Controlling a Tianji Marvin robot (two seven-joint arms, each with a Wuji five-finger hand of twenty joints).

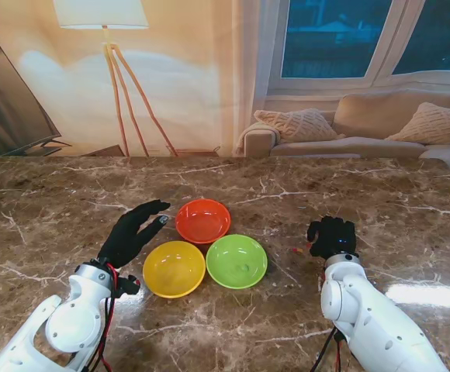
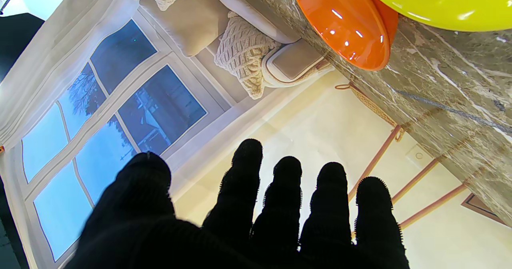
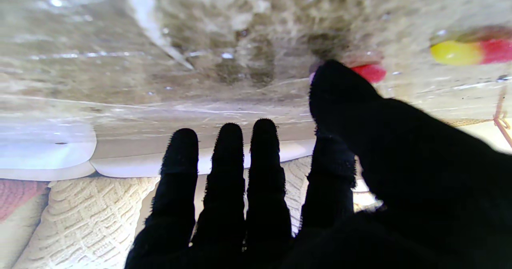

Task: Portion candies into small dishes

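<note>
**Now: both hands empty beside three dishes**

Broadly, the marble table (image 1: 46,209) carries everything. Three bowls cluster between the hands: the yellow bowl (image 1: 174,268) just right of the left hand (image 1: 132,232), the orange bowl (image 1: 203,220) just past its fingertips, the green bowl (image 1: 237,261) well left of the right hand (image 1: 332,236). Both hands hold nothing, fingers spread. A red candy (image 3: 370,72) lies at the right thumb's tip; a yellow-and-red candy (image 3: 468,51) lies near it.
</note>
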